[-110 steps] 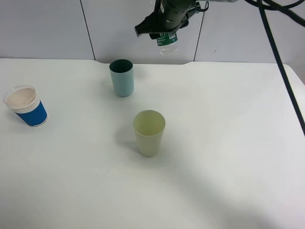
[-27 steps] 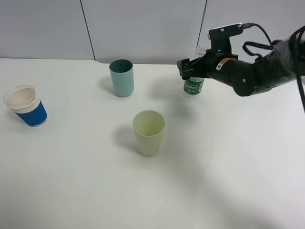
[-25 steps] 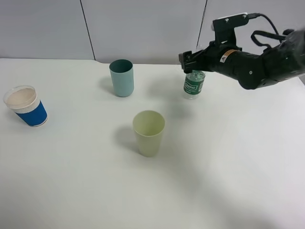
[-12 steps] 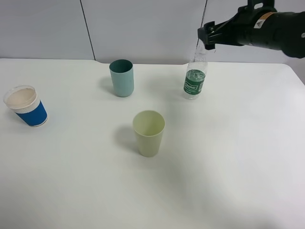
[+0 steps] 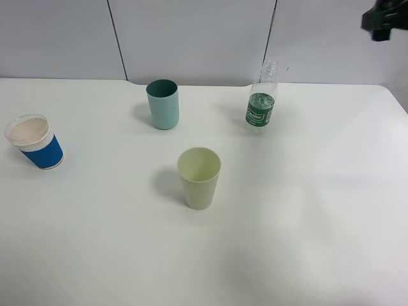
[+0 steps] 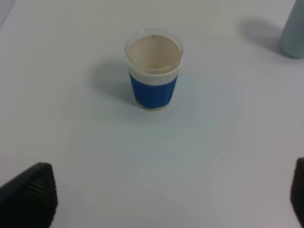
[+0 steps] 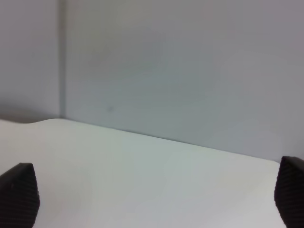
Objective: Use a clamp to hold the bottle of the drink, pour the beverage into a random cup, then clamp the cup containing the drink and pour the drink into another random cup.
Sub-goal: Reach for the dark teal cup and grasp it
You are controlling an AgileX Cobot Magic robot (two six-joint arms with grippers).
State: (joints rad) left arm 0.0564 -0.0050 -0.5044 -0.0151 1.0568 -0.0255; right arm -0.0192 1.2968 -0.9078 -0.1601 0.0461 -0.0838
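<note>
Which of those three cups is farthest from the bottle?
The short blue-and-white cup, off at the far left. The teal cup and the pale yellow-green cup both stand much closer to the bottle.

The only printing in view stood on the dark green label (image 5: 259, 115) of the bottle of the drink (image 5: 264, 89). It was a pale oval badge with lettering across it (white on green), too small and blurred to make out. No other word, number or sign could be read in any view.
</note>
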